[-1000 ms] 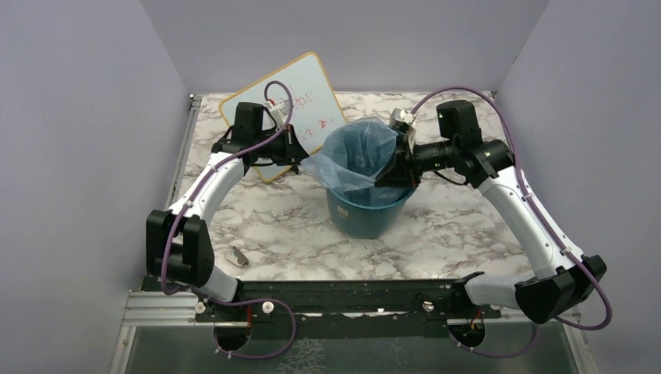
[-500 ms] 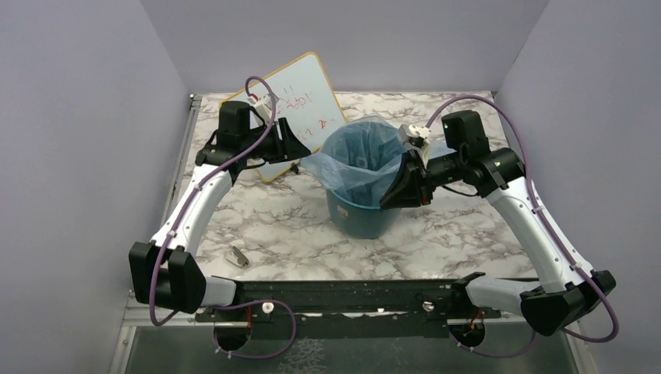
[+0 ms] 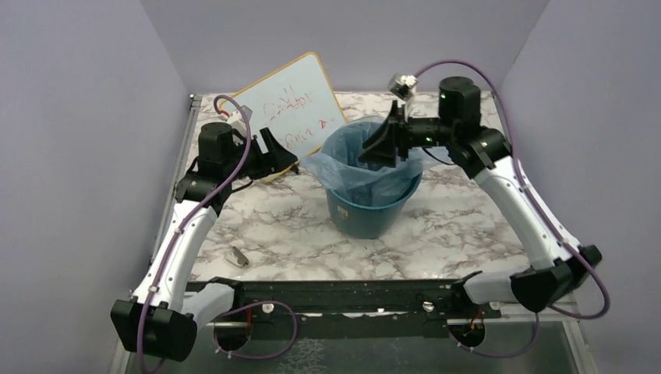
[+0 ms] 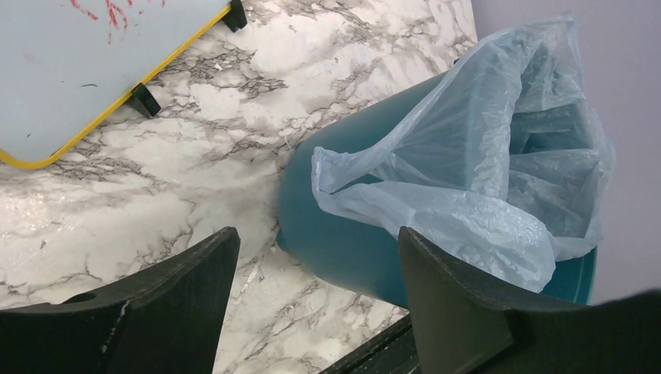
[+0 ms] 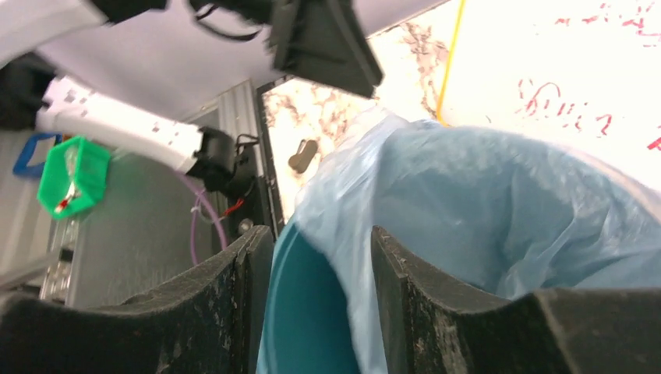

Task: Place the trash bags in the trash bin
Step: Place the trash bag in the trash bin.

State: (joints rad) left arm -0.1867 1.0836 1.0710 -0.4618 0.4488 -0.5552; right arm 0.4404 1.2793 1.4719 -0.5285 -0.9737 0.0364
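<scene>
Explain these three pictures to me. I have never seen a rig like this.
A robot's left arm and right arm are bolted to a marble table. One picture looks down from above; the other two come from cameras on the wrists. A teal bin stands in the middle, a pale-blue plastic bag inside it, its edge draped over the rim. A whiteboard sits behind; a small object lies near the front. The left end effector and the right end effector are both open, holding nothing.

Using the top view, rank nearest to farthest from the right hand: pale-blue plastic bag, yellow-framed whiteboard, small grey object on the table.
1. Pale-blue plastic bag, just below the right hand, centre.
2. Yellow-framed whiteboard, back left.
3. Small grey object, near left.
</scene>
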